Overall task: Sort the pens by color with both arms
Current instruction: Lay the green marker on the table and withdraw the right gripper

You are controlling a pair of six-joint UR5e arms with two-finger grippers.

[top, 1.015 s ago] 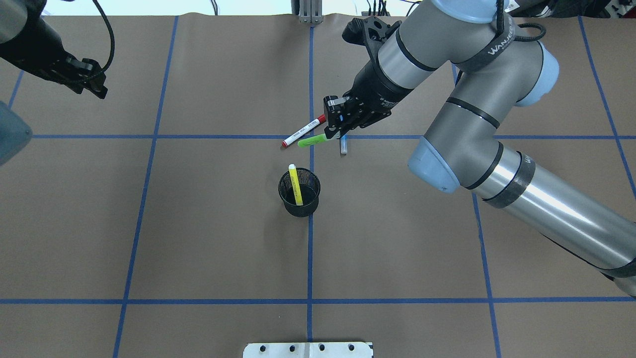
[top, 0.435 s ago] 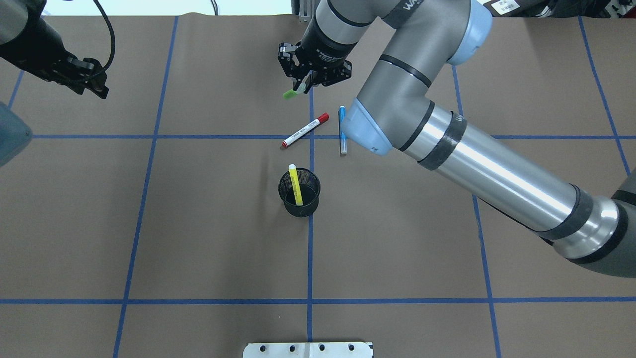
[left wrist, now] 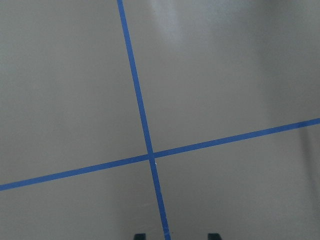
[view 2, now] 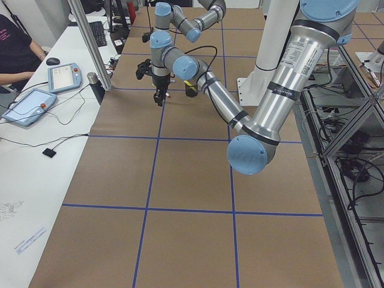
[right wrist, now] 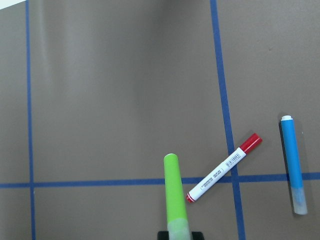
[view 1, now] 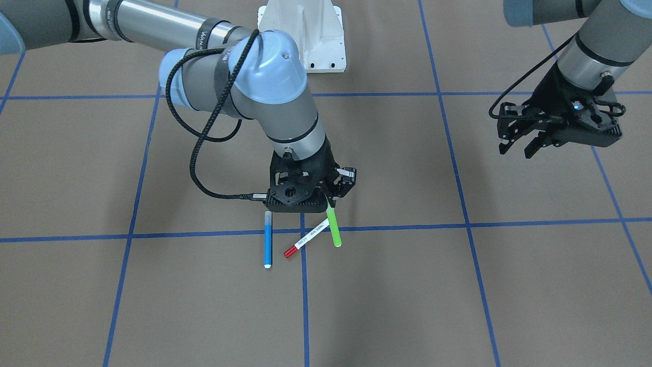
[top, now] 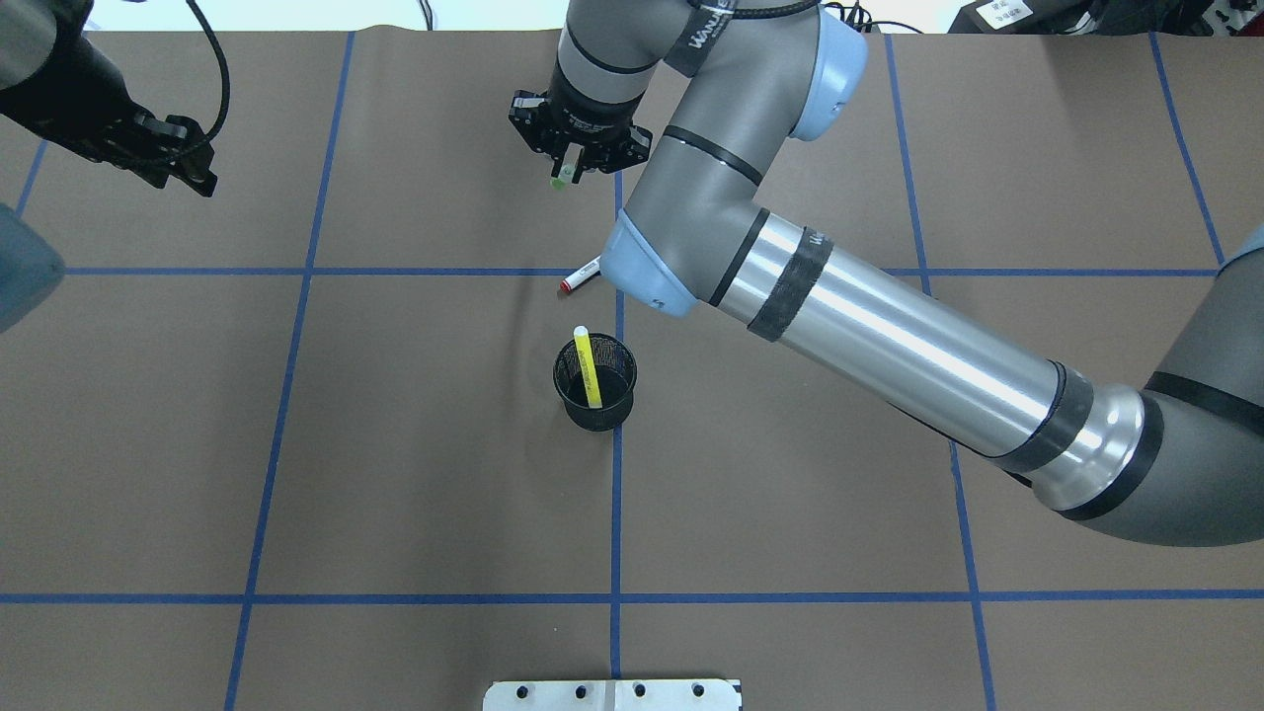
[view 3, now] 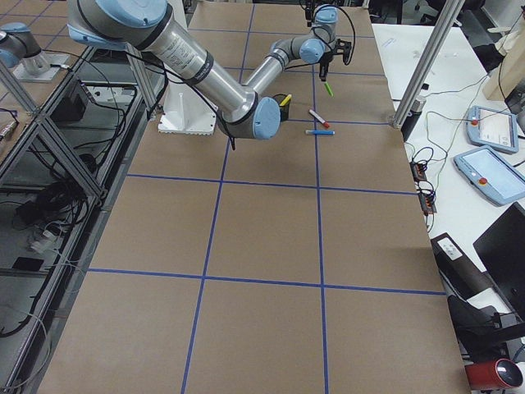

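Table: the brown paper (top: 395, 444) is ruled into squares by blue tape, and the overhead view cuts off its side edges.
Right arm: my right arm (top: 889, 346) reaches across the middle line into the far row of squares. From overhead it hides the blue pen entirely and all but one red-tipped end of the red-capped pen.
Left arm: my left arm (top: 59, 89) is cropped at the overhead view's upper left corner, so only the wrist, cable, gripper and a piece of the arm show.
Open room: bare paper lies between my two grippers, which are well apart, and more lies between my right gripper and the paper's far edge.
Mesh cup: the black cup (top: 592, 420) stands on the middle tape line, nearer my base than the loose pens.
Left gripper: my left gripper (view 1: 515, 149) hangs over bare paper, jaws spread, with nothing between them.
Right gripper: my right gripper (view 1: 328, 201) is clamped on one end of the green pen (view 1: 333, 229), which hangs tilted and lifted off the paper.
Yellow pen: the yellow pen (top: 588, 370) leans inside the cup.
Blue pen: the blue pen (view 1: 267, 239) lies flat beside the red-capped pen (view 1: 305, 239), apart from it, and both are near a tape crossing.
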